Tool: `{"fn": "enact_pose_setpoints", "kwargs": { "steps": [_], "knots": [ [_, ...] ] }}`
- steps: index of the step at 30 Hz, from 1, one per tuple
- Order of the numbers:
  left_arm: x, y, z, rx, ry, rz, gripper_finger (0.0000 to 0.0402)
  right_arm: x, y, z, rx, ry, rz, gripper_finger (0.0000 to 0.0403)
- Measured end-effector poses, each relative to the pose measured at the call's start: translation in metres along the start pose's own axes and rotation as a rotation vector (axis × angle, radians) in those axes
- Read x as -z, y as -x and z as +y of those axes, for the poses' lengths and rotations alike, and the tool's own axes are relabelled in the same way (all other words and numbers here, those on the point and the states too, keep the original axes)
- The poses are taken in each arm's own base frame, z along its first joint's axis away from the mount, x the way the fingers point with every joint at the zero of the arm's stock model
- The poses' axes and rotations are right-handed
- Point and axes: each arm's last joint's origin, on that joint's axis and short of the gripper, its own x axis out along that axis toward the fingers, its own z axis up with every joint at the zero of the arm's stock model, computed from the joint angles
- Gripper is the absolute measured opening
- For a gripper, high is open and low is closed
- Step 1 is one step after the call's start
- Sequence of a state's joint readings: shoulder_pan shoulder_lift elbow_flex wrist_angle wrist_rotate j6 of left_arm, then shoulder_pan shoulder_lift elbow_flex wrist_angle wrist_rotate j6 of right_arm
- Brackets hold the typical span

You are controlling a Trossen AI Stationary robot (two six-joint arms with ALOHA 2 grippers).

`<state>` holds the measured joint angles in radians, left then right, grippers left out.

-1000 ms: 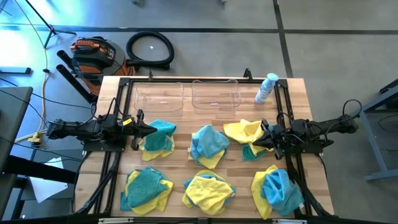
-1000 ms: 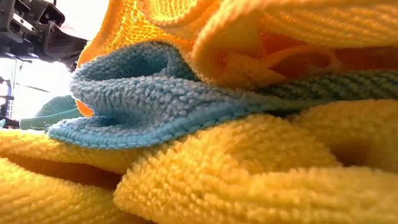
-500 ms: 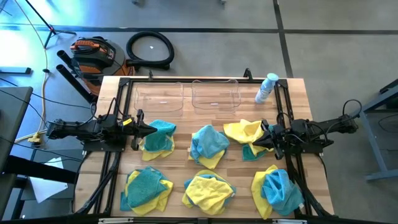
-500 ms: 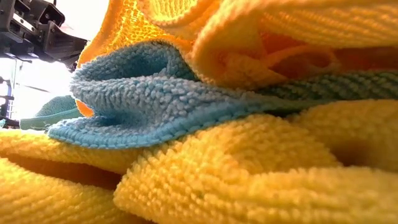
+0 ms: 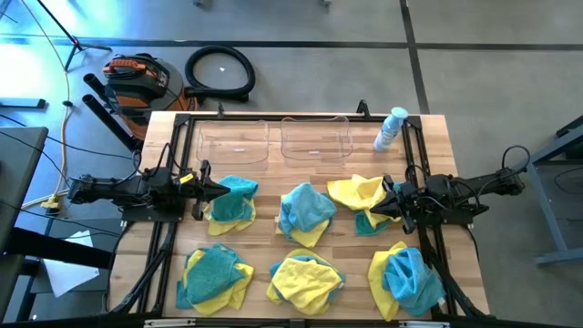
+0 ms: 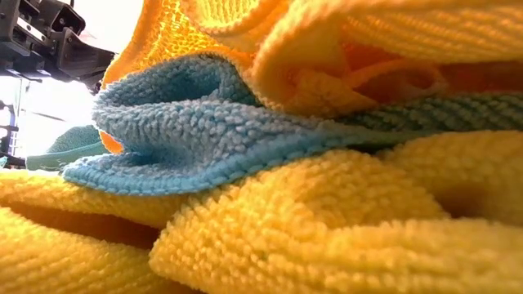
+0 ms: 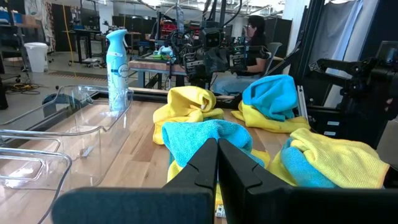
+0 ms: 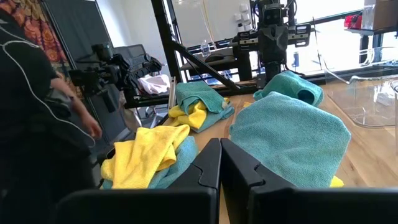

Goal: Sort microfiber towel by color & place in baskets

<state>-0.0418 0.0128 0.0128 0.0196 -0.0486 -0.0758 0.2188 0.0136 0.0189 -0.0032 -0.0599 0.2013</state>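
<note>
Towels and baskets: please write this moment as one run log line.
left gripper: shut, at towel pile | right gripper: shut | baskets: no towels | six towel piles unsorted

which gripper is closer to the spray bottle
Right. The right gripper sits at the table's right edge, just short of the spray bottle in the far right corner. The left gripper is across the table at the left edge.

You've got a spray bottle (image 5: 391, 127) at the surface's (image 5: 273, 251) far right corner, and a coiled black hose (image 5: 219, 72) on the floor beyond.
</note>
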Motion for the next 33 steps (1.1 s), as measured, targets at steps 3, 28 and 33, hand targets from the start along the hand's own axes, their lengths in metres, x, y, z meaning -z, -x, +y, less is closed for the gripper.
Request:
{"fn": "enact_pose_setpoints", "kwargs": {
  "steps": [3, 28, 33],
  "knots": [
    [0.000, 0.000, 0.000, 0.000, 0.000, 0.000, 0.0000, 0.000, 0.000, 0.000, 0.000, -0.008, 0.000, 0.0000],
    [0.000, 0.000, 0.000, 0.000, 0.000, 0.000, 0.0000, -0.011, 0.003, -0.011, 0.398, 0.229, -0.119, 0.0000],
    [0.000, 0.000, 0.000, 0.000, 0.000, 0.001, 0.0000, -0.033, 0.009, -0.008, 0.481, 0.208, -0.172, 0.0000]
  ]
}}
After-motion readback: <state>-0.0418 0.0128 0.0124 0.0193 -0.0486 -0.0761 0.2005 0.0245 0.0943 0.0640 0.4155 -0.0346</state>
